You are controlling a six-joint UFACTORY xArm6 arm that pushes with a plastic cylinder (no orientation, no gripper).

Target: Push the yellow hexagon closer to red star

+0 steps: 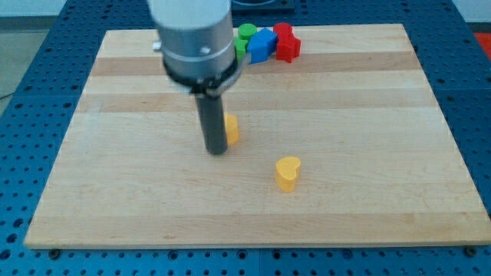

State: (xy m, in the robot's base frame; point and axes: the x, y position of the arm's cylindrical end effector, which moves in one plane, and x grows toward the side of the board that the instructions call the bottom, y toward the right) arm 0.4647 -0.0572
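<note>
Nearest to you, toward the view's bottom, sat a yellow heart (pixel 288 172), off on its own. You did not need it, so you were wise to leave it alone.

Next came your tip (pixel 216 151). It stood on the view's left side of the yellow hexagon (pixel 231 129), touching it or very nearly. The rod hid part of that block, so its shape was hard to see. Your arm had no jaws at all, only the rod, so nothing was held.

The red star (pixel 285 42) was far away at the view's top, pressed against a blue block (pixel 261 45), with a green block (pixel 245 36) beside that. I think you had to get your tip under the hexagon, on its bottom-left side, and push slowly up and a bit right. A push off the middle could make it spin away.

The wooden table (pixel 368 107) looked flat and smooth. Around it was a blue board full of little holes (pixel 472 46).
</note>
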